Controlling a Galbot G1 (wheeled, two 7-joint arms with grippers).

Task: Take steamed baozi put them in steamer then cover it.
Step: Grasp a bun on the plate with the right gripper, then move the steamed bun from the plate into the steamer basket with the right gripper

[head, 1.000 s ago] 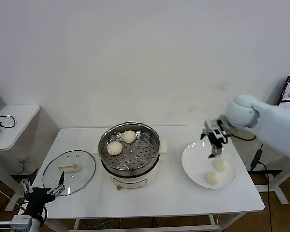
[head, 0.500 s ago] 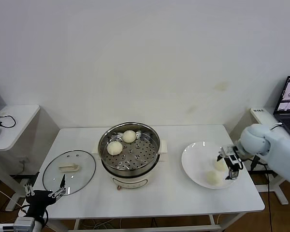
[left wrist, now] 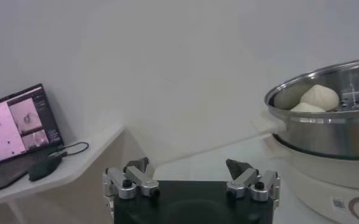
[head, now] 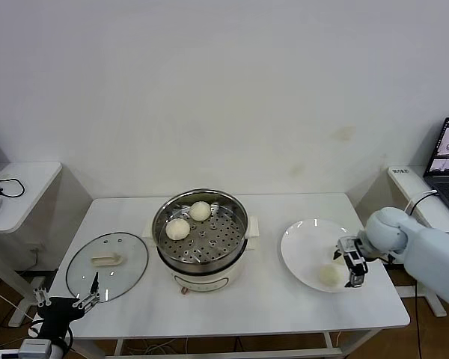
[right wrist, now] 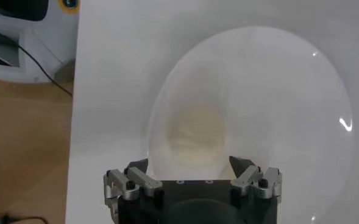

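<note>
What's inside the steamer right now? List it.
Two baozi sit on the perforated floor of the steamer, toward its rear-left. The rest of the floor is bare. The near wall hides a strip of floor. The cover lies off on the table.

My white table [head: 277, 303] carries three items. Cover [head: 107, 265] at my left, steamer [head: 202, 250] centre, plate [head: 303, 250] right.

Head view looks down and forward from above, taking in the whole table [head: 269, 307]. Left wrist view sits low off the table's corner, facing level toward the back wall, with part of the steamer [left wrist: 334, 131] at its right edge, shared with head view [head: 202, 239]. Right wrist view looks straight down, close over the plate [right wrist: 301, 103], also in head view [head: 303, 258].
</note>
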